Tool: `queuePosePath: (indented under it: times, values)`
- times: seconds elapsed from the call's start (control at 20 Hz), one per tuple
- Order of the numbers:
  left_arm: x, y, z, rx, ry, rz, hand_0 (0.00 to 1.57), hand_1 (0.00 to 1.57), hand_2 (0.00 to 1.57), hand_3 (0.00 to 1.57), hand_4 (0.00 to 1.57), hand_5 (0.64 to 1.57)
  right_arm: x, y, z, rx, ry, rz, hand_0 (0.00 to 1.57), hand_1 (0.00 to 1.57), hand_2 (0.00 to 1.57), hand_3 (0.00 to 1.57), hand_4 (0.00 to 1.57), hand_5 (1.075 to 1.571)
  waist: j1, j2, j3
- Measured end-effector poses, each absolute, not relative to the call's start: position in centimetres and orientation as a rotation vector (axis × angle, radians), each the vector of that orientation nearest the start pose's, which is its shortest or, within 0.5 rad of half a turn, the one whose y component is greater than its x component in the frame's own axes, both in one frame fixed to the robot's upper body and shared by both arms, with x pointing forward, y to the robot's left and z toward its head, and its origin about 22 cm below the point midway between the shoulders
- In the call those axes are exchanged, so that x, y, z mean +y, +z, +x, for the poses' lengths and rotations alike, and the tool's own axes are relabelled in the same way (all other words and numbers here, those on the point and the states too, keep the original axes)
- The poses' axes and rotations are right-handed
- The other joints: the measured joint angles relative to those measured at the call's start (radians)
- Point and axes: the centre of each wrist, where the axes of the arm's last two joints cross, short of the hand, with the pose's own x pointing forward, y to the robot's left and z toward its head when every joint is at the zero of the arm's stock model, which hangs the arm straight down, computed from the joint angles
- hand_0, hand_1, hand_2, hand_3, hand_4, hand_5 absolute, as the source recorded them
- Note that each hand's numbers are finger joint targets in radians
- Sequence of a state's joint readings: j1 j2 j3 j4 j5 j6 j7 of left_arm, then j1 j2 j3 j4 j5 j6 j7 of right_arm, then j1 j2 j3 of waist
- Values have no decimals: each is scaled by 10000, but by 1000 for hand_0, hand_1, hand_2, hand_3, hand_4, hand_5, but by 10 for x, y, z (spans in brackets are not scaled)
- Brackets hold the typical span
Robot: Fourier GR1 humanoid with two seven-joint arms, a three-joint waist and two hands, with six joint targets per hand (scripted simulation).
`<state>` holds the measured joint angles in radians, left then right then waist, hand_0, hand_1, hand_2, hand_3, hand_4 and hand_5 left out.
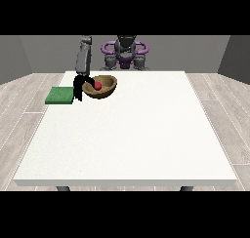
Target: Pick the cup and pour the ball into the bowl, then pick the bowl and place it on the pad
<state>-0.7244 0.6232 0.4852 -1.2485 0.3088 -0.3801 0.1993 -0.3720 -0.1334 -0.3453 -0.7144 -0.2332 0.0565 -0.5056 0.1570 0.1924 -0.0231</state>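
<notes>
The brown bowl sits tilted at the counter's far left part, a red ball inside it. The hand at the view's left hangs at the bowl's left rim, one black finger arching onto that rim; the other fingers point down, and whether they pinch it I cannot tell. The green pad lies just beside the hand, on the side away from the bowl.
</notes>
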Motion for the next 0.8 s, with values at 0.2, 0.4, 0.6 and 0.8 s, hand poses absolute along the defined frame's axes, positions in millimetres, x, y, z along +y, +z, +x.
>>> queuePosePath:
  times: [0.2,0.4,0.6,0.8]
  values:
    - [407,266,342,-19748,-1687,785,0,0,0,0,1056,1528,-309,-92,291,-16111,-3938,-1620,1571,1571,1571,1571,912,1478,300,174,-111]
    - [407,272,341,-19904,-1678,569,0,0,0,0,1129,1517,-313,-91,285,-16244,-3922,-2485,1571,1571,1571,1424,948,1530,539,293,-114]
    - [411,272,341,-19837,-1648,534,0,0,0,0,1175,1525,-316,-86,283,-15867,-3819,-2954,1571,1571,1571,1267,1021,1545,643,213,0]
    - [420,262,341,-19400,-1442,602,0,0,0,0,1194,1528,-318,-77,287,-14836,-3475,-3018,1571,1571,1571,1068,1024,1554,574,-97,223]
